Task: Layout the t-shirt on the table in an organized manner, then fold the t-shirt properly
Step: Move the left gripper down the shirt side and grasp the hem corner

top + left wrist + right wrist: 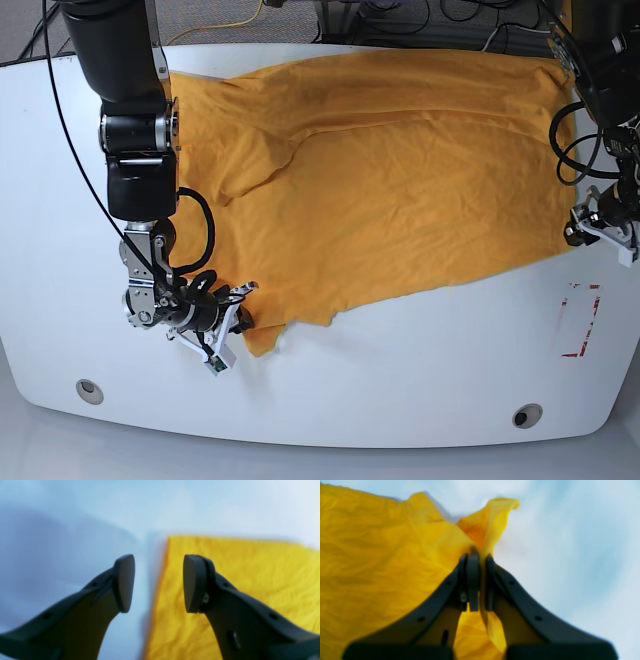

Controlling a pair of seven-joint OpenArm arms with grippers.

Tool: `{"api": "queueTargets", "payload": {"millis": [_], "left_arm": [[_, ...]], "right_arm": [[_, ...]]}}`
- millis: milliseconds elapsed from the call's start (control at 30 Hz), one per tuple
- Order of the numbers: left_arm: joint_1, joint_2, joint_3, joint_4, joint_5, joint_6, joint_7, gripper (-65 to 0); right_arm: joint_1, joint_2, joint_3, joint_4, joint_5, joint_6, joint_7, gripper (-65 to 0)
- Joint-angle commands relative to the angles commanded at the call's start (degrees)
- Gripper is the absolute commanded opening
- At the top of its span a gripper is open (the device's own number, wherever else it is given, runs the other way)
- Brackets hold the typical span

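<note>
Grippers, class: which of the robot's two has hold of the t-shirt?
The right gripper: its jaws are pinched on a fold of the t-shirt. The left gripper is open above the table, holding nothing.

Both arms are built of matte black cylindrical segments, with black cables looped loosely alongside them. The wrist sections are made of bare silver metal brackets. Each claw, the left claw point(158, 583) and the right claw point(479, 580), is formed of two curved black fingers ending in flat, rounded dark grey pads point(124, 582). Small round holes are seen along the fingers, and a silver screw is set behind one pad.
</note>
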Motion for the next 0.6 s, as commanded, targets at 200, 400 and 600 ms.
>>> {"api": "queueTargets", "payload": {"millis": [200,400,600], "left_arm": [[-0.53,1.14,0.53,-1.85,0.00,-0.09,0.00,-35.7],[-0.97,1.76,0.53,-1.41,0.00,-0.09,0.09,-37.5],[-1.49,1.76,0.53,-1.41,0.00,-0.09,0.00,-53.9]], "right_arm": [[0.00,0.00,0.00,0.00,0.00,0.00,0.00,-60.9],[0.00,0.00,0.00,0.00,0.00,0.00,0.00,-60.9],[0.00,0.18,0.09,0.00,0.00,0.00,0.00,-60.9]]}}
